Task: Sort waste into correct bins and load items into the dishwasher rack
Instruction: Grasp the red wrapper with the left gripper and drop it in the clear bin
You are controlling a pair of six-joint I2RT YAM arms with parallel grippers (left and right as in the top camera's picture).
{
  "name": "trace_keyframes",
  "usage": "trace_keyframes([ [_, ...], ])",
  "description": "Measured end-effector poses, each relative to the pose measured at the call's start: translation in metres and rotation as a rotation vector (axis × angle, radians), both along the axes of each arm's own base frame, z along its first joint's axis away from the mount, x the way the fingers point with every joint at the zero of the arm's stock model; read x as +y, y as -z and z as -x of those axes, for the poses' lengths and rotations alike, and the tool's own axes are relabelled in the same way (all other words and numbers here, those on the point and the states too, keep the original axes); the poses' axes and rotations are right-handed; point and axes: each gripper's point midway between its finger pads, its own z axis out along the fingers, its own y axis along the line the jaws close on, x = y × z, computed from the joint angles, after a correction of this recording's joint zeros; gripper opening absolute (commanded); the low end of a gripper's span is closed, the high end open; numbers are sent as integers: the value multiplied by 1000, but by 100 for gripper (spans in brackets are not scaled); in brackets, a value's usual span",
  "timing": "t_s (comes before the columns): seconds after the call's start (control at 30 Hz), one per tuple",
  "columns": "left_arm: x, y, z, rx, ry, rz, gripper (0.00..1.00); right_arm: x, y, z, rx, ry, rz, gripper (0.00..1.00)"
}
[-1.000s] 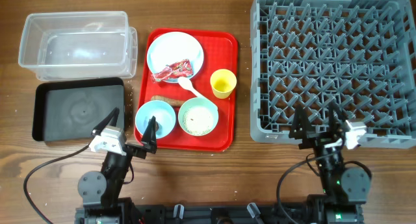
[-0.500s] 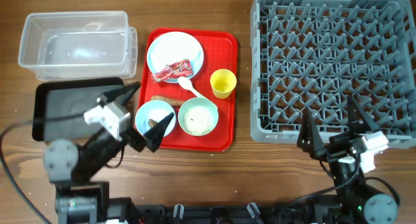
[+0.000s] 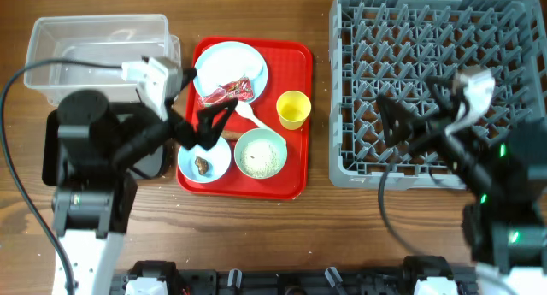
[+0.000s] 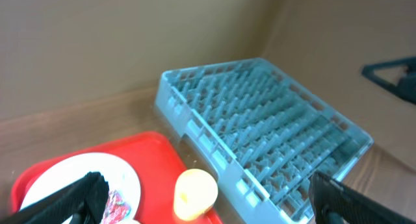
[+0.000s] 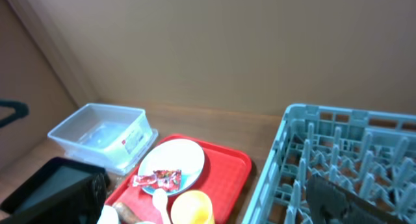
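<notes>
Left jaws wide open, empty, over flat red plastic tray point(image 3: 293, 182); right jaws likewise over grey pegged plastic crate point(image 3: 513, 38)

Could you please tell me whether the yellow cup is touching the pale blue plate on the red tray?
Apart. The overhead view shows a strip of bare red tray between the yellow cup and the pale blue plate.
</notes>
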Motion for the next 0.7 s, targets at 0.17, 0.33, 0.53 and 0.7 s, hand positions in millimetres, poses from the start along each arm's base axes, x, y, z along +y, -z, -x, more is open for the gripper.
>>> trace_keyframes([
  [0.17,11,25,-62,223,-229,-200,100,4,29,-40,319,-42,14,100],
  [0.33,15,114,-142,386,-304,-445,100,4,78,-70,502,-56,11,100],
  [0.53,6,212,-166,540,-238,-516,92,4,122,-80,648,-58,4,100],
  [0.7,6,236,-177,607,-327,-454,100,4,126,-81,660,-58,3,100],
])
